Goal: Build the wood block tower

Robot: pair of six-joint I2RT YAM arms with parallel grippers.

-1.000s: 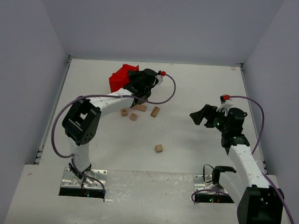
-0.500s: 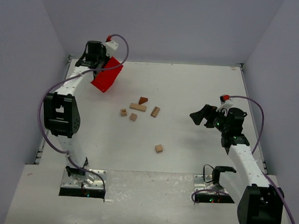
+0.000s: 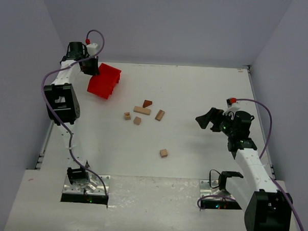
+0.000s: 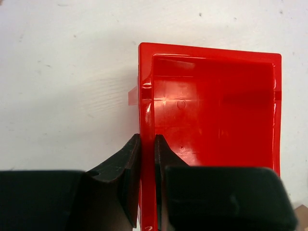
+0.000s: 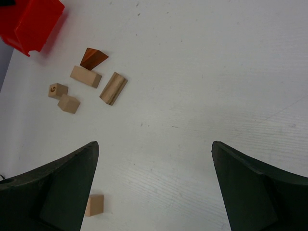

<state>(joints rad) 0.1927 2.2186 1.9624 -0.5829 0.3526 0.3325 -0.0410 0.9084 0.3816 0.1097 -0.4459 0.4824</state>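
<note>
At the far left of the table [image 3: 196, 86], left gripper [image 4: 147, 144] clenched on the wall of the red bin [image 4: 211, 96], right gripper [image 5: 154, 145] spread wide and empty, wood blocks [image 3: 142, 110] scattered unstacked mid-table, dark wedge [image 3: 147, 103] among them, one cube [image 3: 163, 153] lying apart.

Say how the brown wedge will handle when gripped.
The wedge looks like solid wood, so probably stiff and light. Its sloped faces may let it squirt out of a pinch. Lying flat, it seems unlikely to roll.

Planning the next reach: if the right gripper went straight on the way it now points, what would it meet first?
Probably bare table: the right gripper is open, and the nearest wooden slab lies off to one side of its line. Depth is unclear.
</note>
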